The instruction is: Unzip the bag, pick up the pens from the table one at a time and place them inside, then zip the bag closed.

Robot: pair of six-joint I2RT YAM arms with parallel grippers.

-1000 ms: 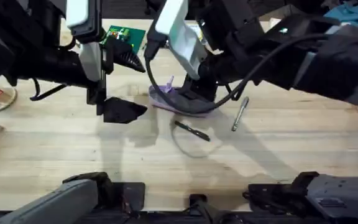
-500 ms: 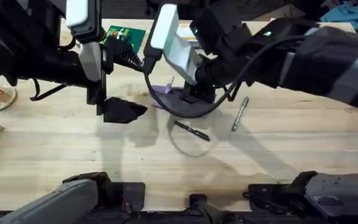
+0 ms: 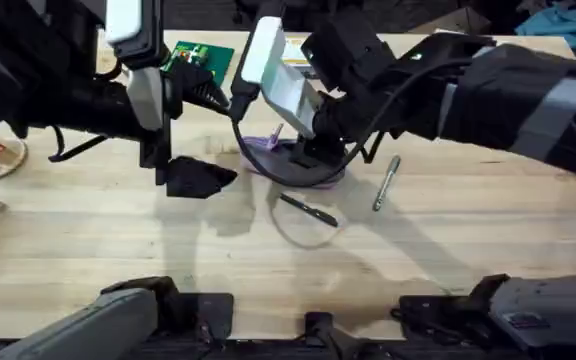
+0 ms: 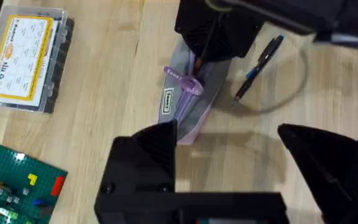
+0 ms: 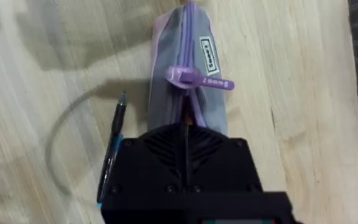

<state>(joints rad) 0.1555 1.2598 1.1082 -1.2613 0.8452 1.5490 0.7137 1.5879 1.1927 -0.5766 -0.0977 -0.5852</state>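
Pouch under the right gripper [image 5: 187, 134]

Soft zippered oblong pouch [image 5: 188, 81] directly beneath its fingers; slim dark pen [image 5: 112, 152] just beside; slim metallic pen [image 3: 386, 183] farther off, on wooden table [image 3: 118, 250].

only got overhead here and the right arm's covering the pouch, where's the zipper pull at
Observer: In the right wrist view the purple zipper pull sits roughly midway along the top of the pencil pouch.
Operator: so is it open at all
Observer: Partly, it seems. The zip parts in a narrow V between the pull and the right gripper, which is shut above the pouch's end. Beyond the pull the zip is closed.
Operator: left gripper got anything in it
Observer: No. The left wrist view shows the left gripper open and empty, with the pouch's other end just ahead of it.
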